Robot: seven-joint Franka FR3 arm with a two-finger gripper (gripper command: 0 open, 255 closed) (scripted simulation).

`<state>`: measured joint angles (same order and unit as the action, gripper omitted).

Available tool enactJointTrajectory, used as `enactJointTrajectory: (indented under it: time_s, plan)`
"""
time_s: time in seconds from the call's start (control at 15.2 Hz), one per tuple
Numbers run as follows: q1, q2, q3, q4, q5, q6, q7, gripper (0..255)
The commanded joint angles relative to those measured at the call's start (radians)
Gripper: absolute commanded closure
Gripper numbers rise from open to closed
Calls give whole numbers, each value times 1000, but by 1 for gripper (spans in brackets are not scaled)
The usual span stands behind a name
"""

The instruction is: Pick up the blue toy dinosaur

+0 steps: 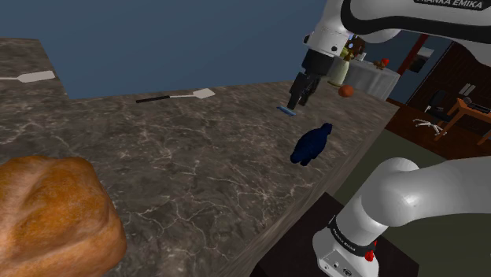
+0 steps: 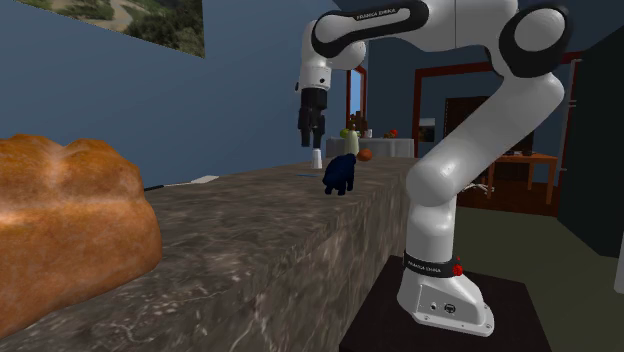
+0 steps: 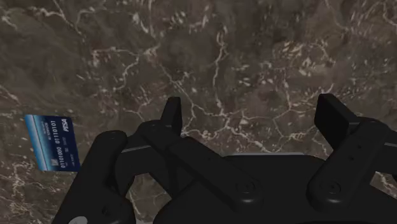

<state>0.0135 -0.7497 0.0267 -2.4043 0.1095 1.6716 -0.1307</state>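
**Open gripper poised above marble counter, blue dinosaur not yet grasped**

The black gripper (image 1: 301,96) is seen right of centre in the upper part of the shoulder view, its fingers (image 3: 170,114) spread apart with nothing between them. The blue toy dinosaur (image 1: 311,145) is stood on the counter (image 1: 197,165) just below it in the frame, near the counter's edge, and is untouched. A miss is judged the main risk: a straight descent would be made onto bare stone (or onto the blue bank card (image 3: 51,141) lying off to one side of the fingers), and the toy could be knocked over the nearby edge by a glancing finger. The card's numbers are made legible in the wrist view, where the shoulder view gives a mere blue sliver. The height between gripper and toy is made plain in the second exterior view.
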Motion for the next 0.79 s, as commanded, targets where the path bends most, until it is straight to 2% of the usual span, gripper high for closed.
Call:
enactJointTrajectory:
  time_s: [0.0,0.33,0.59,0.73]
  plan:
    - [0,0,0,0,0,0,0,0]
    - [209,-126,-60,-76,-86,-119,-491,0]
    - [377,-275,-132,-147,-202,-234,-897,0]
    - [383,-284,-137,-165,-208,-226,-905,0]
